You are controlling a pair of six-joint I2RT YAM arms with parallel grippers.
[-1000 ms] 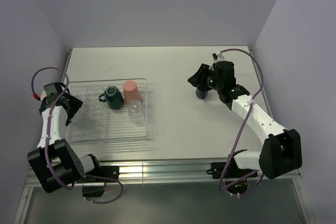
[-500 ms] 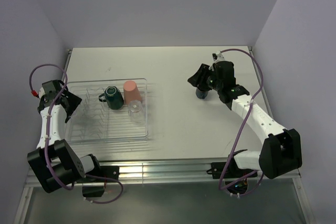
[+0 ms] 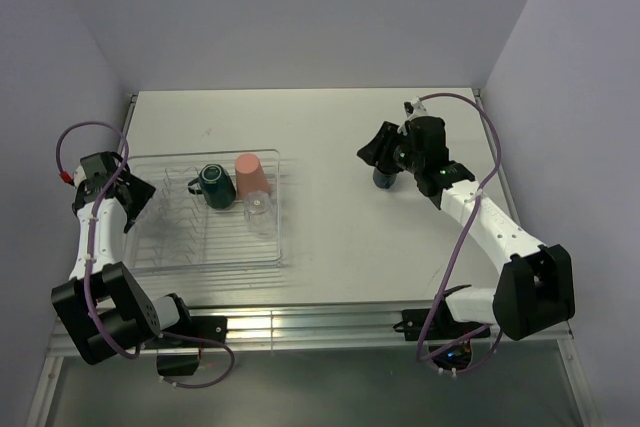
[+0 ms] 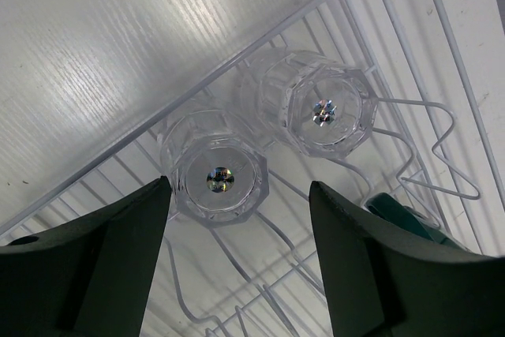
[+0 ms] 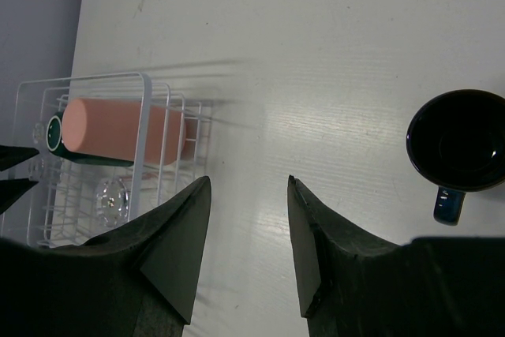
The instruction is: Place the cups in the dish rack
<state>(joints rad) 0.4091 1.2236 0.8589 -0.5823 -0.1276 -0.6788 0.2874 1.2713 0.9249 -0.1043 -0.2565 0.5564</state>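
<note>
In the dish rack (image 3: 205, 263) a dark teal mug (image 3: 214, 186) lies next to a salmon-pink tumbler (image 3: 252, 175), with a clear glass (image 3: 258, 209) in front of them. Two more clear glasses (image 4: 218, 178) (image 4: 322, 112) stand upside down just inside the rack's rim (image 4: 237, 65). My left gripper (image 4: 239, 187) hangs open over the rack's left end (image 3: 132, 201), nothing between its fingers. The navy mug (image 5: 458, 141) stands upright on the table at the right, partly under my right arm in the top view (image 3: 384, 179). My right gripper (image 5: 248, 183) is open and empty, left of that mug.
Purple walls close in the table (image 3: 330, 237) on three sides. The right arm's forearm (image 3: 480, 222) runs diagonally across the right side of the table. A metal rail (image 3: 300, 325) lines the near edge.
My left gripper has drawn back slightly toward the rack's left edge. The right arm and all the cups have stayed still.
</note>
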